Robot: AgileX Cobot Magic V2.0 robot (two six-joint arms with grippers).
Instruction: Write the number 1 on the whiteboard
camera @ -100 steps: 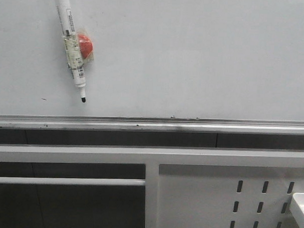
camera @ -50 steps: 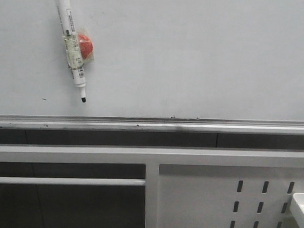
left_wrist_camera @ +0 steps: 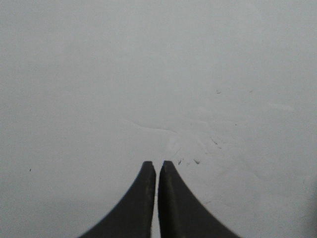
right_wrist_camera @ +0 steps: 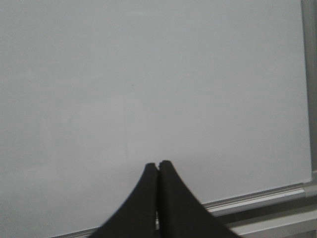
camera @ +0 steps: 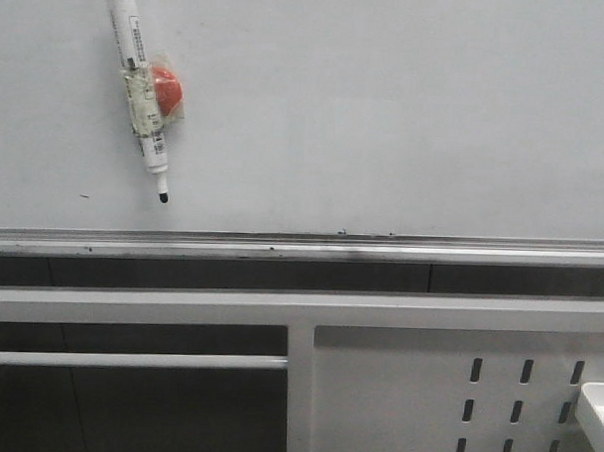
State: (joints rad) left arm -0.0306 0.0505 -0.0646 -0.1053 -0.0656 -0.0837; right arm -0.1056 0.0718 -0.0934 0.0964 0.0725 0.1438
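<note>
Whiteboard (camera: 385, 110) fills the upper front view, pale and glossy, silver rail (camera: 301, 248) along its lower edge. At the board's upper left a white marker (camera: 140, 91) hangs tilted, black tip (camera: 163, 196) pointing down and stopping above the rail; a red round magnet (camera: 166, 89) sits just right of the marker's barrel, taped to it. A few tiny dark specks on the board left of the tip. No drawn stroke of a 1 can be made out on the board. Below the rail, white frame bars, and at lower right a white slotted panel (camera: 455, 400). Left claw (left_wrist_camera: 157, 168): clenched, fingers nearly touching, nothing between, facing faintly scuffed board. Right claw (right_wrist_camera: 158, 166): clenched, empty, facing board near its right frame edge (right_wrist_camera: 309, 84).
</note>
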